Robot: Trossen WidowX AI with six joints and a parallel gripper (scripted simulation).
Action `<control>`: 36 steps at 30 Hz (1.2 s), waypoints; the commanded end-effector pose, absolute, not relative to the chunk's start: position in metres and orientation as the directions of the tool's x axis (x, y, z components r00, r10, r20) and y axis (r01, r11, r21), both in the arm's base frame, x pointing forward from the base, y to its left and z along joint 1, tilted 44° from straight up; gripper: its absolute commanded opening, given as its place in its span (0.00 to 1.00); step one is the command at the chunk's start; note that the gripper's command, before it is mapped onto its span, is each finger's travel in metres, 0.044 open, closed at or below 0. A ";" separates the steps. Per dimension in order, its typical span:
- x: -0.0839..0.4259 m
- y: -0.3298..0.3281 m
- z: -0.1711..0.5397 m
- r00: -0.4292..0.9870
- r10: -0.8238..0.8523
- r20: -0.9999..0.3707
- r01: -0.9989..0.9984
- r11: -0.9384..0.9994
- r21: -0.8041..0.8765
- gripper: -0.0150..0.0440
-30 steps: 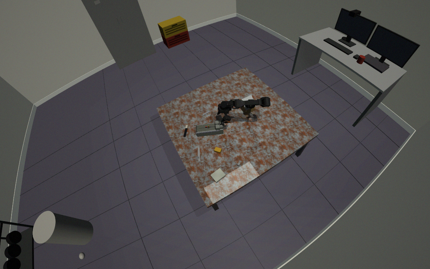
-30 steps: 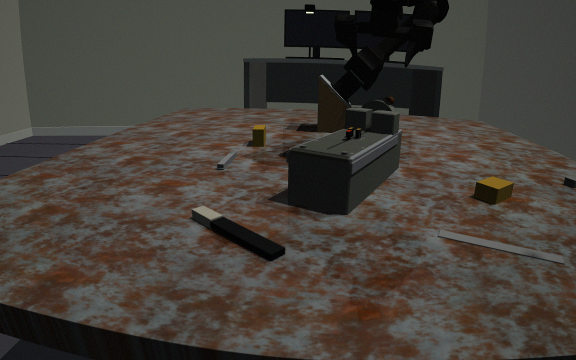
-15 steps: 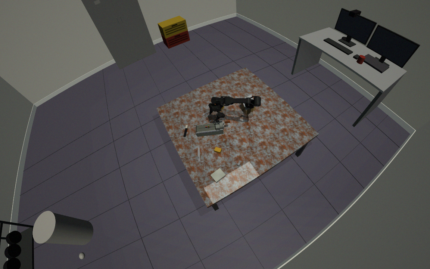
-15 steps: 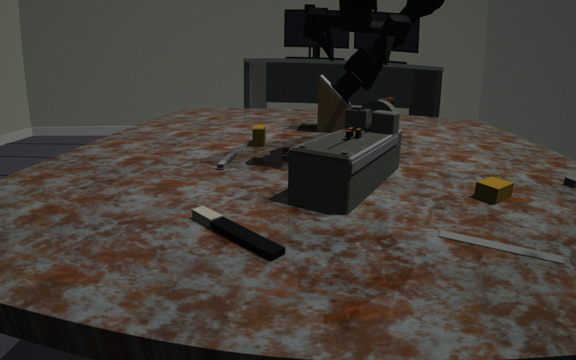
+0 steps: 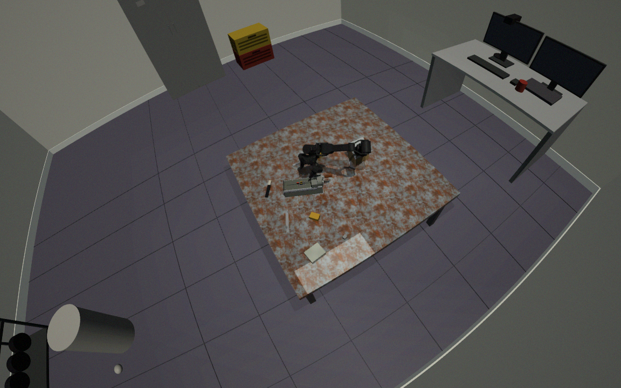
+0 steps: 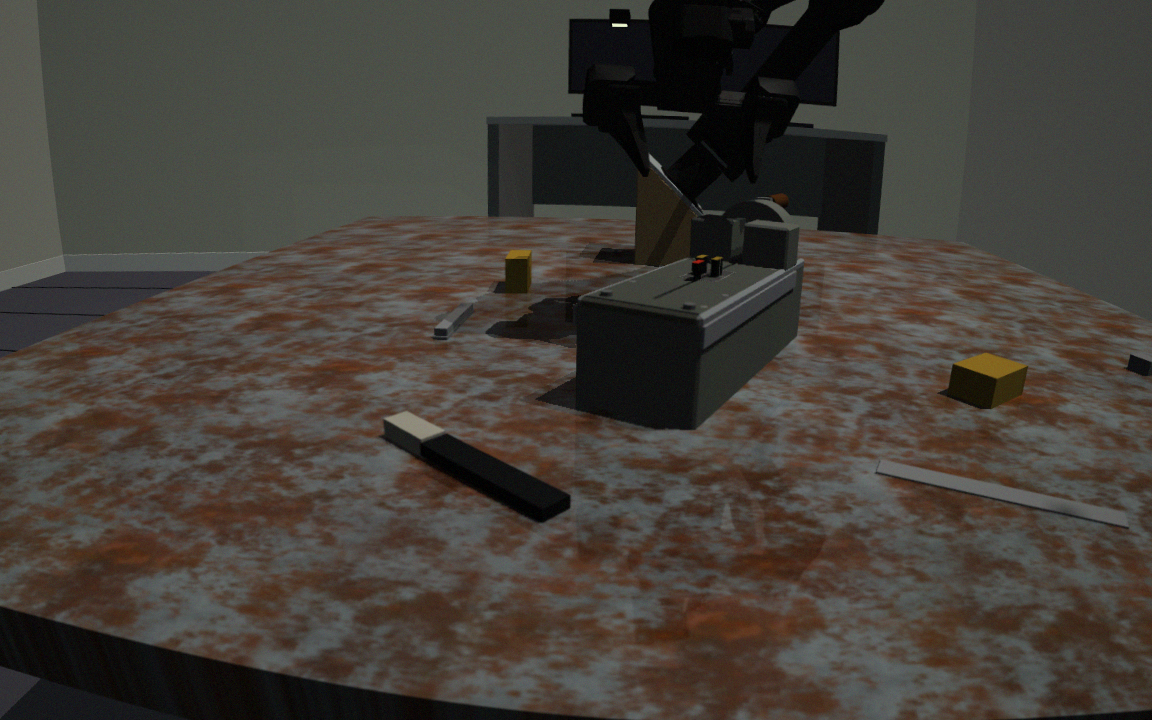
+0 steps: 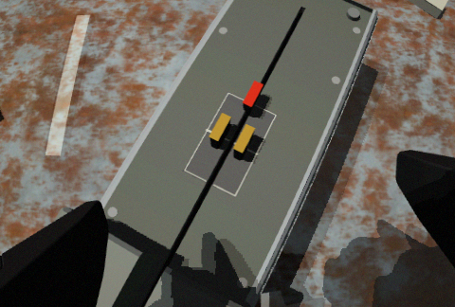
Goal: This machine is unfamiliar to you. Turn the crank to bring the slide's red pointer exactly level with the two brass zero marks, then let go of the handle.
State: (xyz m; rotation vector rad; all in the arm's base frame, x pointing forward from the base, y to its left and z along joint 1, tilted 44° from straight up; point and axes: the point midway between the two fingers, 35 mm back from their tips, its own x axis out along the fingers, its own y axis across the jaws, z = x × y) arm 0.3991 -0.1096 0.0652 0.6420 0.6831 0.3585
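The hand (image 5: 310, 168) (image 6: 698, 175) (image 7: 254, 192) is released, its fingers wide apart with nothing between them. Below it is the grey machine (image 5: 298, 188) (image 6: 652, 349) (image 7: 289, 132). In the wrist view, the red pointer (image 6: 698, 265) (image 7: 253, 93) lies ahead of the hand, beyond the two brass marks (image 6: 716, 260) (image 7: 220, 127), not level with them. The crank handle (image 5: 328, 175) (image 6: 779, 199) is apart from the hand.

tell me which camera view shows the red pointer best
The wrist view: it shows the red pointer large and from above, sitting on the slot, off level with the two brass marks. The exterior view shows it small, near the marks; the top view shows it too tiny to judge its alignment.
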 end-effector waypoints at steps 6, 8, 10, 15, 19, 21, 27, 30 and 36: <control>0.399 -0.108 0.059 0.731 0.495 -0.470 -0.088 0.752 0.654 1.00; 0.399 -0.108 0.059 0.731 0.495 -0.470 -0.088 0.752 0.654 1.00; 0.399 -0.108 0.059 0.731 0.495 -0.470 -0.088 0.752 0.654 1.00; 0.399 -0.108 0.059 0.731 0.495 -0.470 -0.088 0.752 0.654 1.00; 0.398 -0.115 0.065 0.730 0.495 -0.471 -0.089 0.752 0.653 1.00; 0.397 -0.124 0.075 0.729 0.496 -0.472 -0.090 0.753 0.652 1.00; 0.392 -0.143 0.097 0.729 0.498 -0.470 -0.093 0.752 0.652 1.00; 0.389 -0.138 0.101 0.726 0.487 -0.486 -0.065 0.751 0.657 1.00; 0.376 -0.120 0.117 0.716 0.439 -0.542 0.049 0.744 0.667 1.00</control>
